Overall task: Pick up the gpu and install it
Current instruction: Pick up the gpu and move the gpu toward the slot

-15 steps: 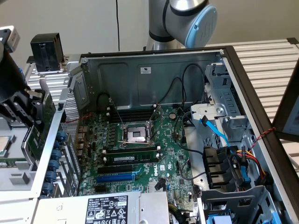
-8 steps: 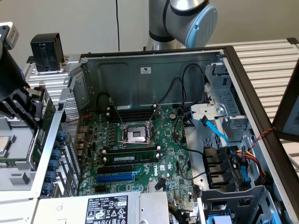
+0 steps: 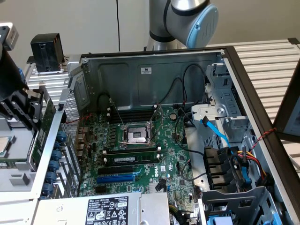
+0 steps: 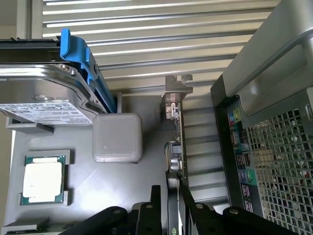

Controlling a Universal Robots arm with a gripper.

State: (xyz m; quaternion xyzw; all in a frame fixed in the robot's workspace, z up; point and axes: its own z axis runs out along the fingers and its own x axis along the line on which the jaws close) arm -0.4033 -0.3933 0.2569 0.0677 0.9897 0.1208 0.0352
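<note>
**Gpu standing edge-on just outside the computer case**

Gpu (image 4: 175, 147) sits outside the computer case (image 3: 154, 70), just beside its rear port panel (image 4: 239, 147), and I see it edge-on from the wrist camera. Its silver bracket (image 4: 176, 93) is at the end away from the gripper (image 4: 172, 193). The black fingers (image 4: 155, 205) stand one on each side of the card, still open with a gap beside it, so I read this as no grip on the gpu yet.

In the exterior view the gpu (image 3: 48, 126) shows as a thin upright green strip against the outside of the case's perforated rear wall, on the exterior view's left. The gripper's dark body is just beyond it, farther from the case.

Farther out from the case than the card lies a grey tray (image 4: 98, 191). On it I see a pale grey square block (image 4: 117, 137) near the gpu. Beyond that are a processor chip (image 4: 43, 178) in its own recess and a hard drive (image 4: 44, 93) in a blue carrier. A slatted metal surface (image 4: 161, 29) runs past the tray and the case.

Inside the case the motherboard (image 3: 140, 154) lies flat, with a processor socket (image 3: 137, 135) near its middle. A blue slot (image 3: 116, 178) lies between the socket and the power supply (image 3: 108, 211).
</note>
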